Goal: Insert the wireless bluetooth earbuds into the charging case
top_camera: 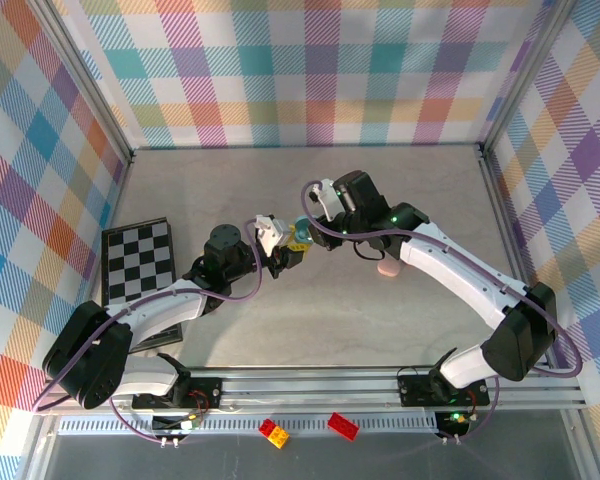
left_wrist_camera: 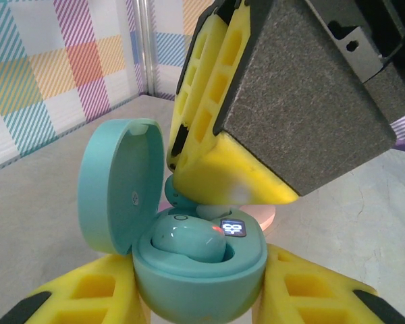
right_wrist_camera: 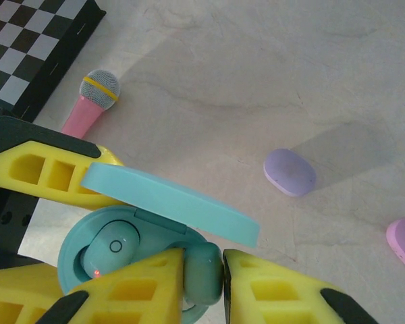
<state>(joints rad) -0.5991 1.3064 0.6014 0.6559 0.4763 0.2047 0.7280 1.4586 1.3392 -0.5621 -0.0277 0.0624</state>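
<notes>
I see the chessboard [top_camera: 138, 260] on the table's [top_camera: 310, 320] left, a microphone [right_wrist_camera: 91, 101] beside it; mid-table my left gripper [left_wrist_camera: 199, 297] holds the open case [left_wrist_camera: 202, 277], one earbud [left_wrist_camera: 189, 239] inside; my right gripper [right_wrist_camera: 202, 273], above, pinches a second earbud [right_wrist_camera: 202, 264] at its rim; two more cases [right_wrist_camera: 289, 172] lie nearby.
</notes>
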